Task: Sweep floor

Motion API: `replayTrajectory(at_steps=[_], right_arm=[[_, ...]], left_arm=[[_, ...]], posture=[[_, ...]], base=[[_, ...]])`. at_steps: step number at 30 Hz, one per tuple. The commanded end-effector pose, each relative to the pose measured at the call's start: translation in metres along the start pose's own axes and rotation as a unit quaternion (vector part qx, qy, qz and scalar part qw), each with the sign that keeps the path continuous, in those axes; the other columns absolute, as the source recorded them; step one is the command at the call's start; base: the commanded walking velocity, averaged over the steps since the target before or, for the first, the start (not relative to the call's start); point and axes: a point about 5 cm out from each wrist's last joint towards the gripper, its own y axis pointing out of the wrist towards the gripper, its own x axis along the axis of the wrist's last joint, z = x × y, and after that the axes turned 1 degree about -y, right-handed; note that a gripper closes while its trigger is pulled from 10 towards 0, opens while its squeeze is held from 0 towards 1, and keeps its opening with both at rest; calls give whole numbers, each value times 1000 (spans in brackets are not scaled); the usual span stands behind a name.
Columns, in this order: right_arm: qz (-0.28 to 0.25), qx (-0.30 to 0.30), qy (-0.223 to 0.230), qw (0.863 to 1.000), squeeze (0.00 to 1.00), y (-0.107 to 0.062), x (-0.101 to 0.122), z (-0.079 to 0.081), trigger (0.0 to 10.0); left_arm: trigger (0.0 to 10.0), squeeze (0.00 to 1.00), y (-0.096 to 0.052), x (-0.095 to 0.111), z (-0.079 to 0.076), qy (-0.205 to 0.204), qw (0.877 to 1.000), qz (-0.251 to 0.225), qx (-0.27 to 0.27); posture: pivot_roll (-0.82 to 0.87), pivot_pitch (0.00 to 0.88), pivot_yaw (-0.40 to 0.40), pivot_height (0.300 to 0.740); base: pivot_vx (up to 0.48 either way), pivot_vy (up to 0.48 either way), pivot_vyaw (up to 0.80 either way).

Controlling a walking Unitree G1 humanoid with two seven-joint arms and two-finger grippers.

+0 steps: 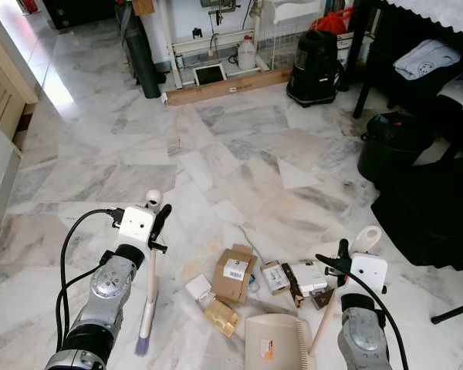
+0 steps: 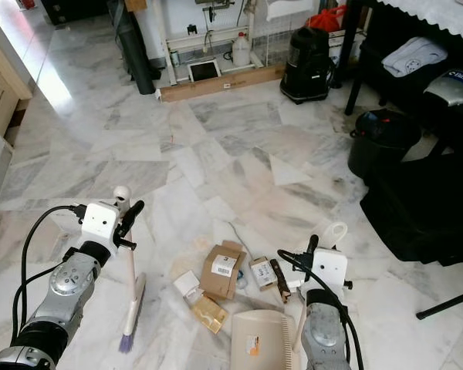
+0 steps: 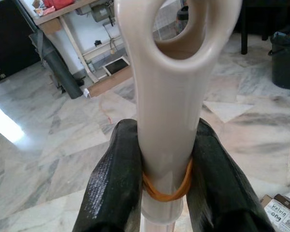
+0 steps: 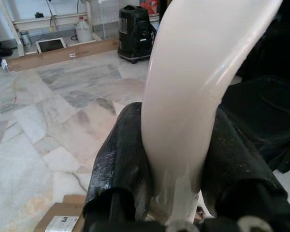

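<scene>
The grey-veined white marble floor (image 1: 239, 154) is the surface to be swept, and the litter sits low in the head view, at about six o'clock, close in front of the robot.

The cream plastic dustpan (image 1: 276, 341) lies flat at roughly five o'clock with its ribbed edge beside the litter, presumably set there so debris can be pushed into it. Its long cream handle (image 1: 324, 327) rises to the right tool (image 1: 347, 258), which is clamped on it; the wrist view shows both black fingers (image 4: 123, 159) pressed against the handle's sides, a hold that keeps the pan steady.

The slim cream broom with purple bristles (image 1: 148, 308) stands nearly upright at about seven o'clock, its bristle end touching the floor just beside the litter. The left tool (image 1: 159, 220) is closed around its shaft below the looped end, where an orange rubber band (image 3: 166, 186) circles it, likely for grip.

The rubbish, between broom and pan: a flattened brown cardboard box with a white label (image 1: 233, 274), a small white-and-tan carton (image 1: 275, 277), a white printed packet (image 1: 309, 276), a tan wrapper (image 1: 221, 316) and a small white cube box (image 1: 198, 287).
</scene>
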Motion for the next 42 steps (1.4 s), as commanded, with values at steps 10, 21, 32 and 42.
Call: replayTrajectory(at_steps=[10, 21, 32, 42], right_arm=[[-32, -14, 5, 999, 0, 9, 11, -4, 10000], [-10, -3, -1, 1000, 0, 4, 1, 0, 10000], [63, 13, -17, 998, 0, -15, -28, 5, 10000], [96, 4, 2, 995, 0, -15, -33, 10, 10000]], left_arm=[[10000, 0, 1, 8, 8, 11, 1000, -15, 2], [10000, 0, 0, 9, 9, 10, 1000, -16, 2], [10000, 0, -2, 5, 8, -16, 1000, 1, -7], [10000, 0, 4, 6, 7, -72, 997, 10, -17]], posture=[[90, 105, 123, 740], [93, 109, 122, 740], [110, 124, 127, 740], [92, 117, 122, 740]], base=[[0, 0, 0], [0, 0, 0], [0, 0, 0], [0, 0, 0]])
